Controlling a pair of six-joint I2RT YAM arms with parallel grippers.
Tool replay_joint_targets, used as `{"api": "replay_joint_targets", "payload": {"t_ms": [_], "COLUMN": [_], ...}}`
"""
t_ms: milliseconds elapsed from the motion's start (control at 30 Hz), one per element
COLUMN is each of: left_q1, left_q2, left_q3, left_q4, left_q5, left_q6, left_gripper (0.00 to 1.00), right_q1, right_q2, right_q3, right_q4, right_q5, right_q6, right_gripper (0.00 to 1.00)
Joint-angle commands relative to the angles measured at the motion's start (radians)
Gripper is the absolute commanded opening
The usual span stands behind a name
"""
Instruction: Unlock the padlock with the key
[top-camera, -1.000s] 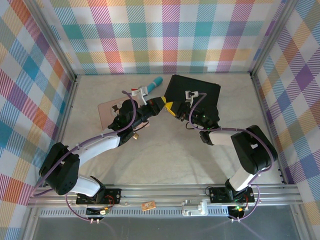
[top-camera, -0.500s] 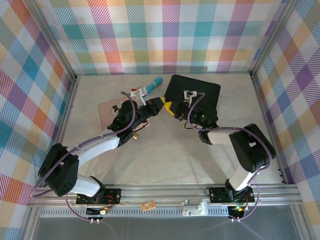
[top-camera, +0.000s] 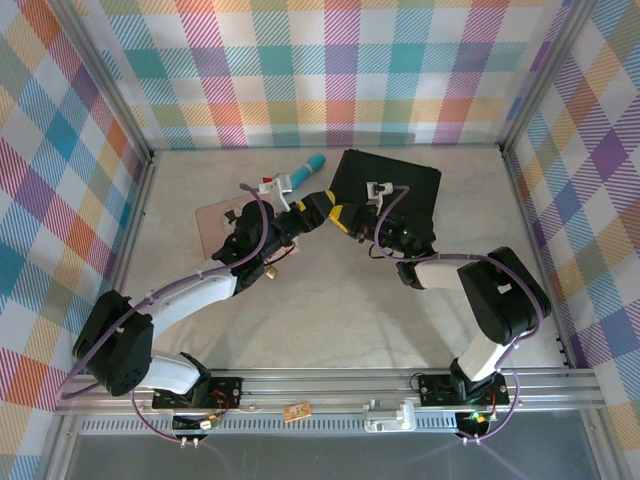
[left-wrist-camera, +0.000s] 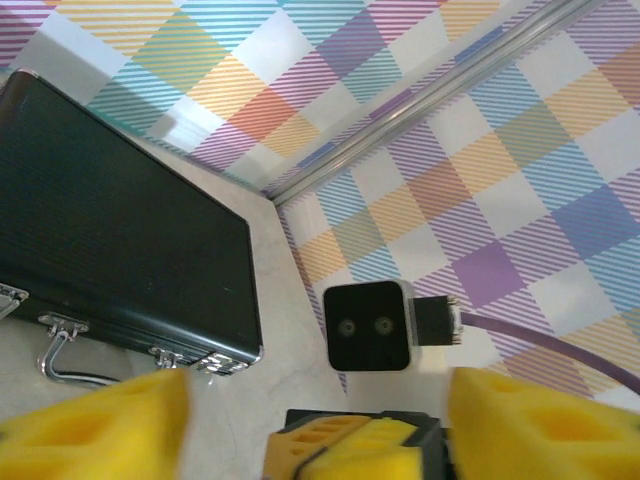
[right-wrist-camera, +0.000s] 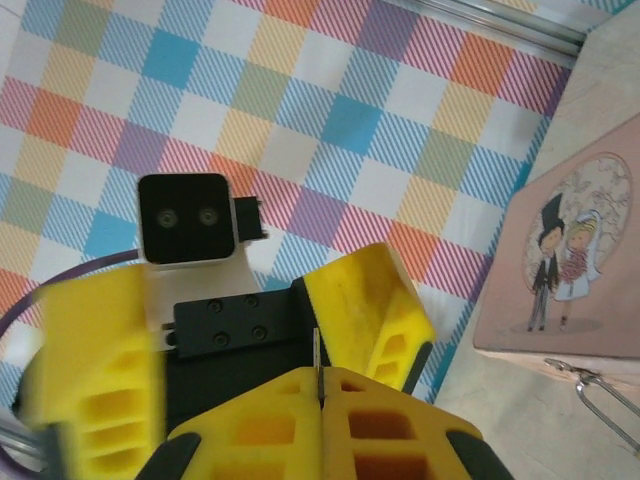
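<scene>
My right gripper (right-wrist-camera: 320, 388) is shut on the key (right-wrist-camera: 318, 358), a thin grey metal sliver that sticks up from between its yellow pads. My left gripper (left-wrist-camera: 320, 392) is open, its wide-spread yellow fingers (right-wrist-camera: 366, 306) flanking the right gripper's tip without touching the key. In the top view the two grippers meet above the table, left gripper (top-camera: 321, 205) against right gripper (top-camera: 341, 214). The tiny brass padlock (top-camera: 270, 270) lies on the table beside the left forearm, apart from both grippers.
A black case (top-camera: 392, 185) with a silver handle (left-wrist-camera: 62, 362) lies behind the right gripper. The pink tin (top-camera: 213, 225) with a wedding-couple picture (right-wrist-camera: 555, 262) sits beneath the left arm's wrist. A teal-handled tool (top-camera: 300, 172) lies at the back.
Both grippers have kept nearly the same place, staying tip to tip. The padlock has not moved.
</scene>
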Motion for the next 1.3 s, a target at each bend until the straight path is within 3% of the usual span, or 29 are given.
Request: {"api": "replay_joint_targets", "payload": {"t_ms": [0,167,333,500,633,1000,1233,1267], "left_q1": [0.028,0.056,0.056,0.047,0.036,0.032,0.032,0.032], "left_q2": [-0.061,-0.063,-0.030,-0.002,0.012,-0.003,0.002,0.002], "left_q3": [0.009,0.031,0.040,0.056,0.066,0.049,0.050,0.050], "left_q4": [-0.078,-0.121,-0.127,-0.084,-0.056,-0.056,-0.033,-0.029], "left_q5": [-0.003,0.104,0.159,0.184,0.196,0.187,0.190,0.187], "left_q6": [-0.036,-0.072,-0.107,-0.130,-0.146,-0.145,-0.146,-0.148], "left_gripper": [0.86,0.72,0.59,0.59,0.52,0.02,0.00,0.00], "right_q1": [-0.012,-0.019,-0.020,-0.019,-0.019,-0.040,-0.048,-0.047], "right_q2": [-0.041,-0.169,-0.246,-0.245,-0.223,-0.154,-0.144,-0.146], "right_q3": [0.012,0.062,0.106,0.108,0.114,0.106,0.091,0.086], "right_q4": [-0.115,-0.493,-0.684,-0.669,-0.615,-0.427,-0.346,-0.348], "right_q5": [-0.041,-0.070,-0.061,-0.071,-0.081,-0.095,-0.105,-0.099], "right_q6": [-0.103,-0.352,-0.494,-0.478,-0.436,-0.289,-0.217,-0.214], "right_gripper": [0.00,0.00,0.00,0.00,0.00,0.00,0.00,0.09]}}
